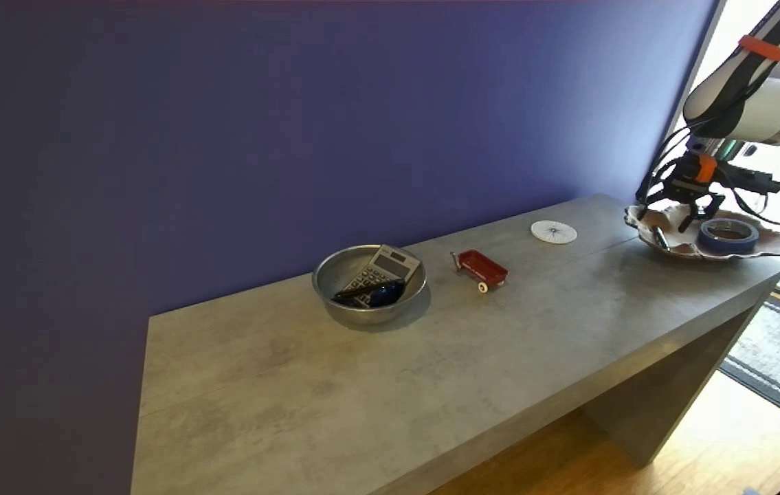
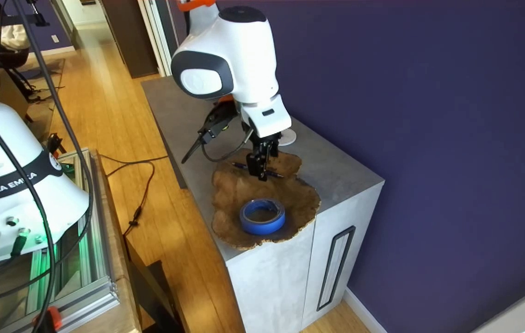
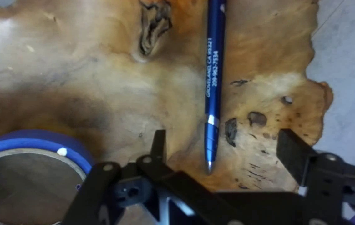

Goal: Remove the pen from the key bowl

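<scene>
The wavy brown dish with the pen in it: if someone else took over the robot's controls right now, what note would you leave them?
Gripper: open and holding nothing, above the key bowl.
Pen: lying in that bowl; in the wrist view its tip end shows between the parted jaws.
Blue tape roll: also in the bowl, apart from the pen.
Done: the gripper is over the pen; no grasp yet.
Left: probably lower, close on the pen, lift it out and set it down outside the bowl, keeping clear of the tape.
</scene>
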{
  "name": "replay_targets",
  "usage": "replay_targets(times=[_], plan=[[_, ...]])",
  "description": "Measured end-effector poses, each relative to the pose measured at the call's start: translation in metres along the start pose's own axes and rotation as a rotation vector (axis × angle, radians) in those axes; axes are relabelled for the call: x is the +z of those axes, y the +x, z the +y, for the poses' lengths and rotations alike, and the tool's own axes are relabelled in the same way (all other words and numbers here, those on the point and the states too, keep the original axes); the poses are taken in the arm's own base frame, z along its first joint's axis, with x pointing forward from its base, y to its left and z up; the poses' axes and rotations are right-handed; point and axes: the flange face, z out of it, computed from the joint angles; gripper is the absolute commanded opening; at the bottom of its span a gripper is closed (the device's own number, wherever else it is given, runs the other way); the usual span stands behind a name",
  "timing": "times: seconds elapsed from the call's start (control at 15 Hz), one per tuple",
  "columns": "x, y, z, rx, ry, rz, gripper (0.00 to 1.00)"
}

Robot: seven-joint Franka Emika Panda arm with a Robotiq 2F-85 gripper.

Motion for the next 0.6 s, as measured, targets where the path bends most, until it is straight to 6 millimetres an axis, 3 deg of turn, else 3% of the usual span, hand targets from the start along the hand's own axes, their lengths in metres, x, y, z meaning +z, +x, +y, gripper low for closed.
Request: replay_targets(times=[0.47,0.6], plan=[[0.011,0.021,0.022,-0.024,0.051,-0.036,0.09],[0.016,0.022,0.023,-0.038,0.058,-0.046,0.00]])
